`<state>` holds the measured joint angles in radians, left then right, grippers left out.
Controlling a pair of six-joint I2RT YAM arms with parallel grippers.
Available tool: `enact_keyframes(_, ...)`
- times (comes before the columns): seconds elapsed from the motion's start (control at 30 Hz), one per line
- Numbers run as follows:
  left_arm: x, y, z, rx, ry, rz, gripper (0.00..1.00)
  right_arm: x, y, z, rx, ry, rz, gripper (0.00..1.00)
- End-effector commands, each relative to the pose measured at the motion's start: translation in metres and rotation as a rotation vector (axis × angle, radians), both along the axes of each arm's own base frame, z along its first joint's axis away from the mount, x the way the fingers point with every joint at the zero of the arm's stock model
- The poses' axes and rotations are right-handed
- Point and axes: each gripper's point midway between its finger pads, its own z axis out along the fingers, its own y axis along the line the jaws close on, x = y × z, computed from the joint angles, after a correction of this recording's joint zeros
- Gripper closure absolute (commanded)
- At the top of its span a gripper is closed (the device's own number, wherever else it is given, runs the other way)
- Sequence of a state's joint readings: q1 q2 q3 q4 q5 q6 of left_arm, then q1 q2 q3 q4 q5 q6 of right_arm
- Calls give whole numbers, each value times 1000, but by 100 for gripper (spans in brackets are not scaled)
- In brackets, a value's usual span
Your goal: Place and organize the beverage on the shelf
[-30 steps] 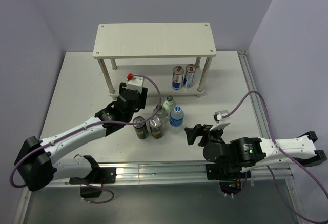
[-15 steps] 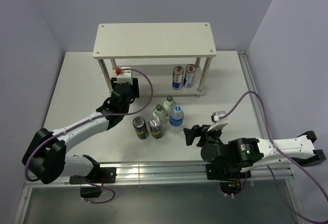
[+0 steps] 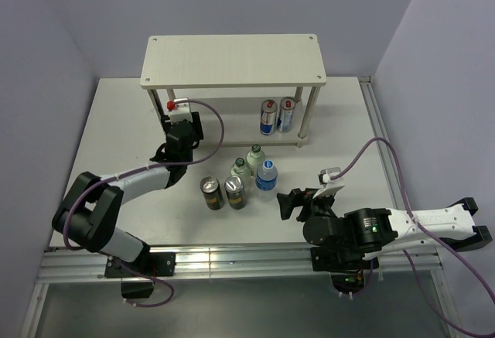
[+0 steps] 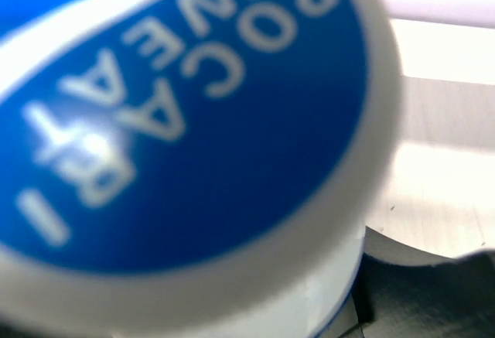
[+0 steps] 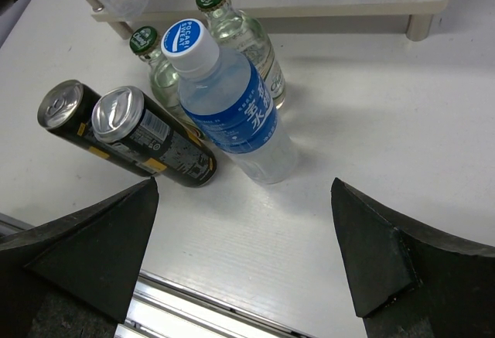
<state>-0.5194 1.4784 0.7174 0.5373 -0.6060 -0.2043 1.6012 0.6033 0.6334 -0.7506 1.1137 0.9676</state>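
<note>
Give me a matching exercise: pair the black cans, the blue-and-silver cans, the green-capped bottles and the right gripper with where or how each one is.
1 black cans
2 blue-and-silver cans
3 green-capped bottles
4 right gripper

A on the lower board of the shelf
B open, holding nothing
C on the table, front row
D on the table, between black cans and shelf

Pairs: 1-C, 2-A, 3-D, 4-B

We read "POCARI SWEAT" on the blue cap (image 4: 178,114) filling the left wrist view and on the lid (image 5: 184,38) of the standing water bottle (image 5: 232,121).
</note>
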Motion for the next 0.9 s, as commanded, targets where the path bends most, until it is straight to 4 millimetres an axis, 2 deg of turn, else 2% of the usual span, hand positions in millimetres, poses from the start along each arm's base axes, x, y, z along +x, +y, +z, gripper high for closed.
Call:
enact_keyframes(0.0,22,-5,67,-122,-235,35,100,2,2,8,25,-24,-19,0)
enact_keyframes(0.13,36,-6,64,-102,-228,42,100,3,1,6,13,-23,-26,0)
enact_keyframes(0.17,39,-7,69,-109,-240,43,100,3,1,6,10,-24,-29,0)
enact_keyframes(0.33,56,-5,58,-91,-208,68,100,3,1,7,17,-21,-27,0)
enact_keyframes(0.37,61,-5,62,-98,-210,67,100,3,1,7,15,-22,-26,0)
enact_keyframes(0.4,64,-6,53,-86,-181,67,100,3,1,7,18,-22,-27,0)
enact_keyframes(0.5,71,-3,47,-85,-157,76,98,3,1,7,24,-21,-24,0)
enact_keyframes(0.53,72,-2,44,-77,-147,76,94,2,1,8,27,-20,-22,0)
enact_keyframes(0.57,73,-3,43,-74,-145,74,78,2,1,7,27,-20,-22,0)
enact_keyframes(0.67,75,-5,37,-56,-118,60,54,2,0,8,27,-20,-22,0)
enact_keyframes(0.77,75,-8,33,-52,-102,42,36,2,0,8,28,-19,-24,0)
enact_keyframes(0.87,73,-10,32,-57,-93,31,28,2,1,7,28,-18,-24,0)
